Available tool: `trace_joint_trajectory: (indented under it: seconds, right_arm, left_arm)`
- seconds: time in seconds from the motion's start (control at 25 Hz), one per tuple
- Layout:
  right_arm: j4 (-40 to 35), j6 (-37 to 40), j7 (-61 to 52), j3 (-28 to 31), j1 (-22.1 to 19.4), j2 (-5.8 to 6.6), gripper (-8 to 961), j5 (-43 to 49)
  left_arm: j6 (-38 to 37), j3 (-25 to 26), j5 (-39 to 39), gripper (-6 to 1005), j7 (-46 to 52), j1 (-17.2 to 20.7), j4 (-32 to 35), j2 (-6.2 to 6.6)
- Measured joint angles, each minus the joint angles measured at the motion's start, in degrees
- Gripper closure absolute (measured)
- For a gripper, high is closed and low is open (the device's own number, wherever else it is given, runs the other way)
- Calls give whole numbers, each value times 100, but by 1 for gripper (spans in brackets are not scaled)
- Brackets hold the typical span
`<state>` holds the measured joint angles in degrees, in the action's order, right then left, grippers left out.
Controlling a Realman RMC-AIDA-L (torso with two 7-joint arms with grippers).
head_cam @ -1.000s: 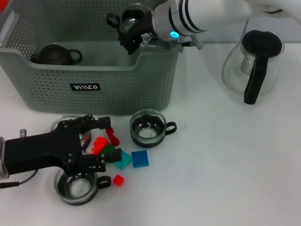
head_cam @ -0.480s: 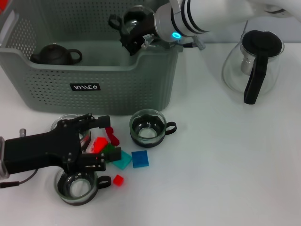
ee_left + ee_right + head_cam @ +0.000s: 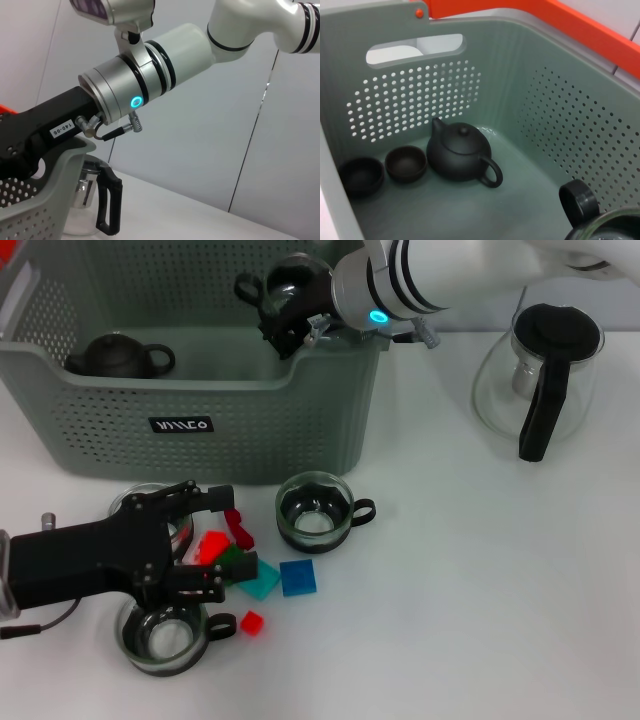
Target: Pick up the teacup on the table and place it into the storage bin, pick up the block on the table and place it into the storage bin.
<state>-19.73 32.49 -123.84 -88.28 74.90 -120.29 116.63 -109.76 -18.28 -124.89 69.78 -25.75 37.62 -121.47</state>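
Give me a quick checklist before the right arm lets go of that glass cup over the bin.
1. Cup held by the right hand: ok, it is carried at the bin's right end.
2. Cup is over the bin interior, not its rim: cannot tell from the head view; the right wrist view shows the bin floor right below.
3. Drop spot free: ok, the teapot and two small dark cups sit farther along the floor.
4. Release height low: ok, the cup hangs below the rim.
5. Left hand out of the way: ok, it is down at the blocks in front of the bin.
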Motion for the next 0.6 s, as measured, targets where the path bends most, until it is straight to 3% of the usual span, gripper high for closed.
trace_joint_trajectory:
  seconds: [0.6]
  right_arm:
    - [-206,132,-9,21,-152,-1,897,0]
  left_arm:
    - [10,0,0,65,6,0,0,0]
